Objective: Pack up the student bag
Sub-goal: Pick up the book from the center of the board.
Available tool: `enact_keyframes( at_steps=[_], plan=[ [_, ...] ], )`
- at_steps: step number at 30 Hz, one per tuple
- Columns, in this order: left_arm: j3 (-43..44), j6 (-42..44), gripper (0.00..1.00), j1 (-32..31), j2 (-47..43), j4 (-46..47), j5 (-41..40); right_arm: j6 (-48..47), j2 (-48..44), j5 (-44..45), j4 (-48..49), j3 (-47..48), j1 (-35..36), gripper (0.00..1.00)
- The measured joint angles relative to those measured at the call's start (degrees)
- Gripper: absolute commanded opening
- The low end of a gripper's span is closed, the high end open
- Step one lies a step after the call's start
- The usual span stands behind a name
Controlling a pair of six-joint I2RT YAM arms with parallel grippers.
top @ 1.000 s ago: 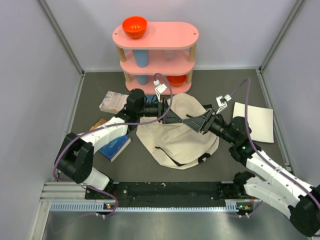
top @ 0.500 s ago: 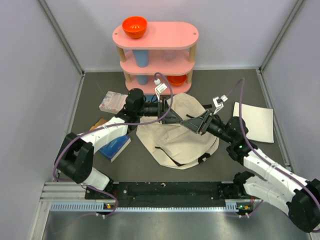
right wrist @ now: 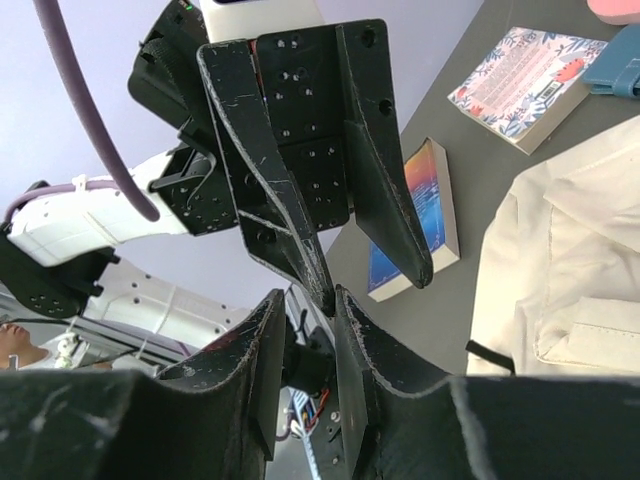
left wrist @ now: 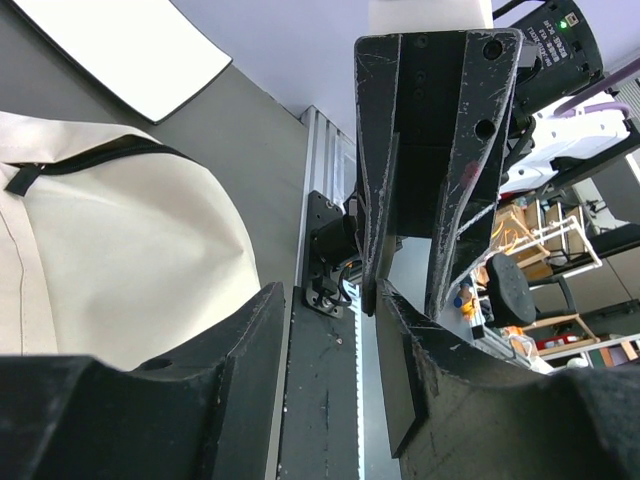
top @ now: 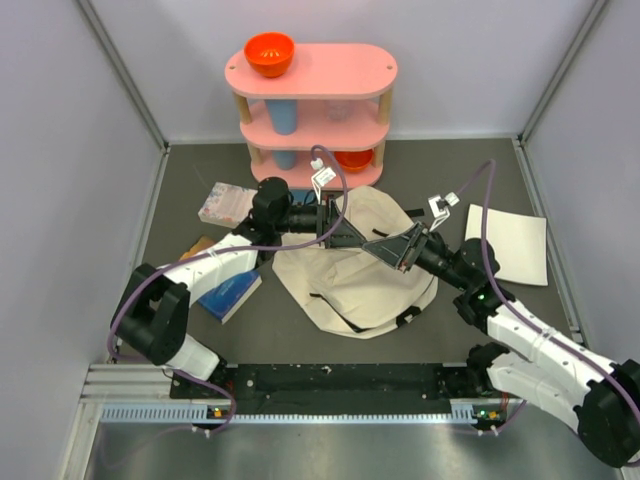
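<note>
Nothing legible anywhere. Beyond the left gripper (left wrist: 328, 295), up and to its right, a printed label (left wrist: 553, 38) is too small to read. Past the right gripper (right wrist: 310, 295), the floral book (right wrist: 525, 85) shows only blurred cover print.

R gripper (right wrist: 312, 303) fingers at btm, narrow gap btwn. L gripper (right wrist: 373, 285) facing it, fingers spread, one tip right at that gap, touching? can't tell. Cream bag (right wrist: 570, 270) on right. Floral book (right wrist: 520, 90) + colorful book (right wrist: 418, 215) on dark table (right wrist: 480, 170).

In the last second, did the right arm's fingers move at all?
Yes. The right arm's fingers slid slightly left, away from the white sheet, toward the left arm's fingers.
</note>
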Motion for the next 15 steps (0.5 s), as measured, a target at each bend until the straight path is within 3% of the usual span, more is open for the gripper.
enact_keyframes(
  at_steps=[2, 4, 5, 15],
  plan=[
    [0.00, -0.02, 0.46, -0.09, 0.00, 0.46, 0.04, -0.31, -0.61, 0.33, -0.37, -0.17, 0.00, 0.22],
    [0.00, -0.02, 0.46, -0.09, 0.00, 0.52, 0.07, -0.39, -0.83, 0.52, -0.79, -0.20, 0.00, 0.05],
    [0.00, -0.07, 0.46, -0.09, 0.00, 0.52, 0.15, -0.52, -0.83, 0.61, -0.87, -0.20, 0.00, 0.03],
    [0.00, -0.17, 0.45, -0.09, 0.07, 0.85, 0.39, -1.05, -1.16, 1.51, -1.33, -0.63, 0.00, 0.00]
  ],
)
